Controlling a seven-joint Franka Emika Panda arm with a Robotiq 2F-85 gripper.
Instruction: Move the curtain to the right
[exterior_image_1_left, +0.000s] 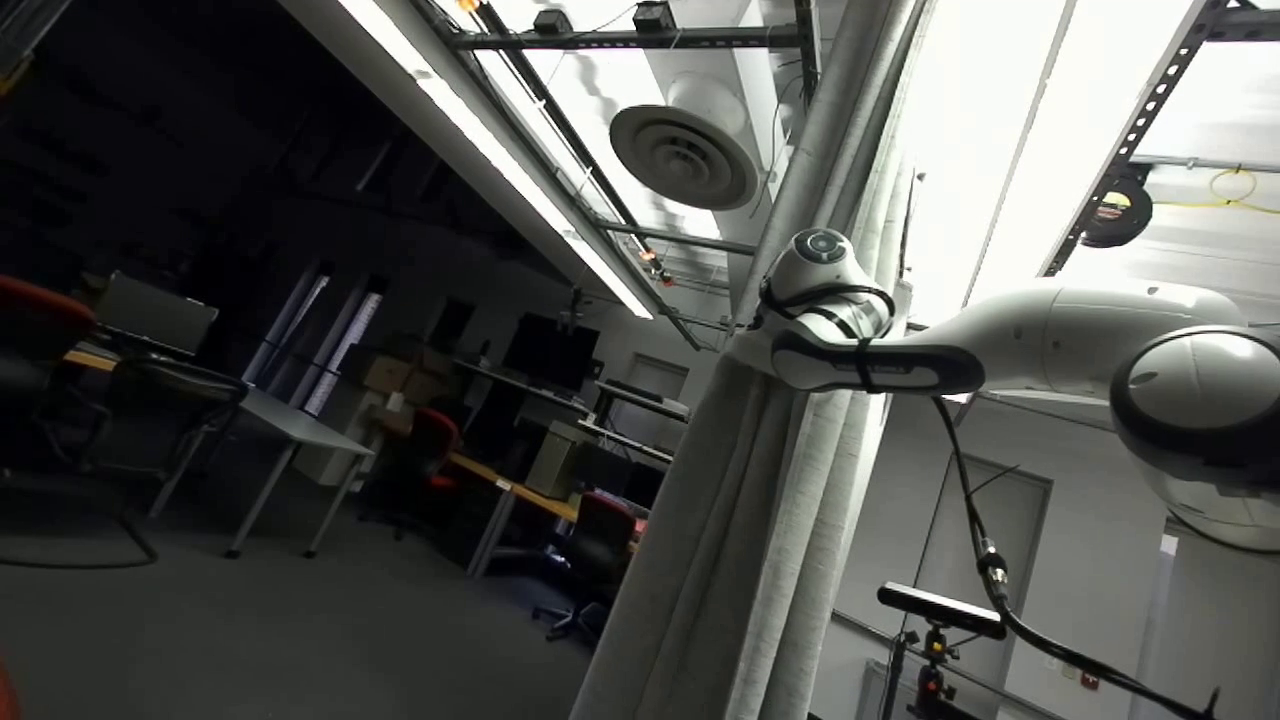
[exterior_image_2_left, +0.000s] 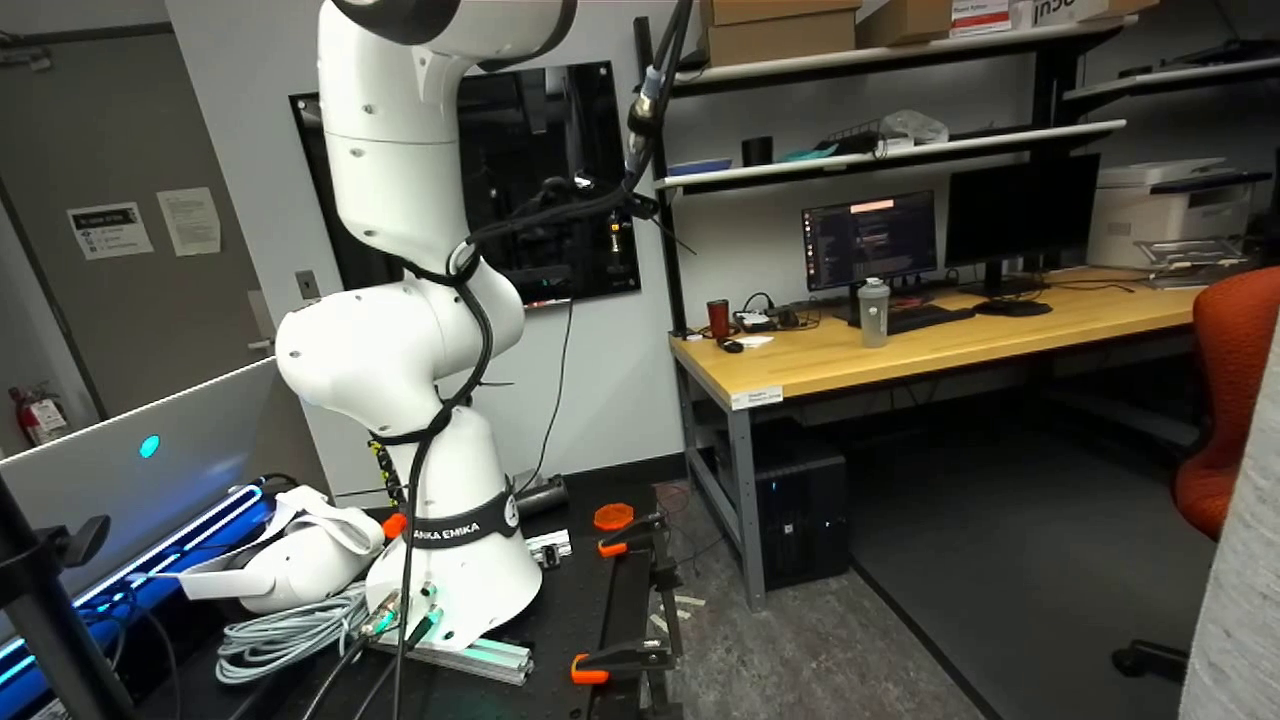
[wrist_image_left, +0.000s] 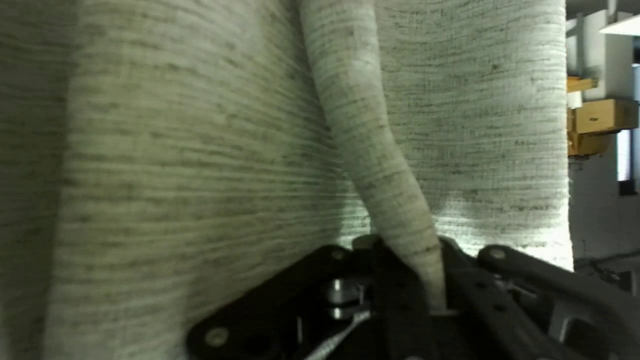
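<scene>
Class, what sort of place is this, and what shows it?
Most likely a robotics lab: in an exterior view, a robot arm stands beside what looks like a VR headset, near a wooden desk with computer screens.

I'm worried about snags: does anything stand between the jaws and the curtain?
Nothing visible does. In the wrist view, a fold of the curtain runs directly in between the jaws, which look closed on it; no other object shows between them.

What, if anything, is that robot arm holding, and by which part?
The pale woven curtain, by a narrow fold in from its edge, pinched in the tool.
</scene>
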